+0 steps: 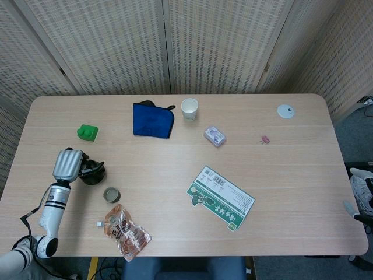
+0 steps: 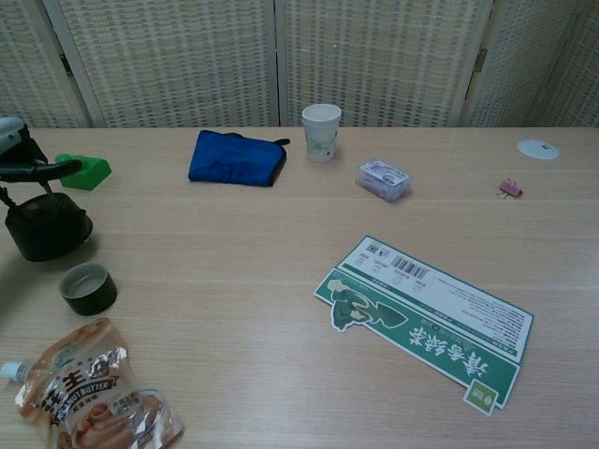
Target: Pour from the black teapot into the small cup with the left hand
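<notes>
The black teapot (image 1: 93, 172) (image 2: 45, 230) is held upright just above the table near its left edge. My left hand (image 1: 68, 165) (image 2: 22, 161) sits over it and grips its thin handle, fingers reaching across the top. The small dark cup (image 1: 112, 194) (image 2: 88, 287) stands apart from the teapot, a little nearer to me and to its right. Off the table's right edge, a white and black shape that looks like my right hand (image 1: 361, 189) is cut off by the frame, and its fingers cannot be made out.
A snack pouch (image 1: 126, 231) lies in front of the cup, a green block (image 1: 87, 132) behind the teapot. Further off are a blue cloth (image 1: 152, 119), a paper cup (image 1: 189, 108), a small purple box (image 1: 214, 136) and a green card (image 1: 221, 198).
</notes>
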Available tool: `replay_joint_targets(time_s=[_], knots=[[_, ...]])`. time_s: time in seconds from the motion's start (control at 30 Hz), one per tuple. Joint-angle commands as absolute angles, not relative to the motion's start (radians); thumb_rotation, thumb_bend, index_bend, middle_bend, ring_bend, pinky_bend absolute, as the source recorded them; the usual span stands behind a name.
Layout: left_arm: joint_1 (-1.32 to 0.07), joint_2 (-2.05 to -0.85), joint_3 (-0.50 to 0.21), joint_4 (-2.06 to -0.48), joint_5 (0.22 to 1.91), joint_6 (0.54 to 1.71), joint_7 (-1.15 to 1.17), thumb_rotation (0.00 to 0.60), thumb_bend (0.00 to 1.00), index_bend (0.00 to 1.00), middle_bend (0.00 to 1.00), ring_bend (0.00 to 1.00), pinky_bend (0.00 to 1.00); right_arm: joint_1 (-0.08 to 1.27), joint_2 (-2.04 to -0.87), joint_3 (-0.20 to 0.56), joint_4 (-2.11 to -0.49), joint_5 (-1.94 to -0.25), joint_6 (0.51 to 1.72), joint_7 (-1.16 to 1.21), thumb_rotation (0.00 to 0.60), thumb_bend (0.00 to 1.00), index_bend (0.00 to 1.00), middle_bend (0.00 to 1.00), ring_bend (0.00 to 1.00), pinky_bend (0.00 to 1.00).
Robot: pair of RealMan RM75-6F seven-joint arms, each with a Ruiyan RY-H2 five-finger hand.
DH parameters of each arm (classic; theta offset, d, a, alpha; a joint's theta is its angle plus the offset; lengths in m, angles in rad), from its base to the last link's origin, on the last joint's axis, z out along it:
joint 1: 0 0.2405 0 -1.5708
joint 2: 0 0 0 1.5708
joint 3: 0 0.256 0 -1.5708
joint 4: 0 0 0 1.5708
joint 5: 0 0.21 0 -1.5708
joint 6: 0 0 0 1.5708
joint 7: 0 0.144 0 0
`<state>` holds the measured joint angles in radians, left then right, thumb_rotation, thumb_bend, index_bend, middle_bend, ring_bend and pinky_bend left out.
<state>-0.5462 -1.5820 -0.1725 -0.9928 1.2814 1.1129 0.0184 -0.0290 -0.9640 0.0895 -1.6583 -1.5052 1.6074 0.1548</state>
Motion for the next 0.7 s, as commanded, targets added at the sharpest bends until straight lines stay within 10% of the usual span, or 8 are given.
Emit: replay_joint_targets(time_s=[0.03,0.7], knots=[[-0.548,-1.599,-0.164,-0.965,1.295,1.118,0.021,0.110,0.17,1.00,1.00,0.87,0.41,-0.030,-0.965,0.089,-1.657,-1.505,1.608,0.156,0.600,0.19,0.26,0.29,0.20,0.19],[-0.543,-1.640,-0.144,-0.893,1.316,1.104,0.036,0.110,0.17,0.98,1.00,0.84,0.39,-0.032,-0.970,0.088,-1.646,-1.502,1.605,0.163,0.600,0.19,0.26,0.29,0.20,0.19]])
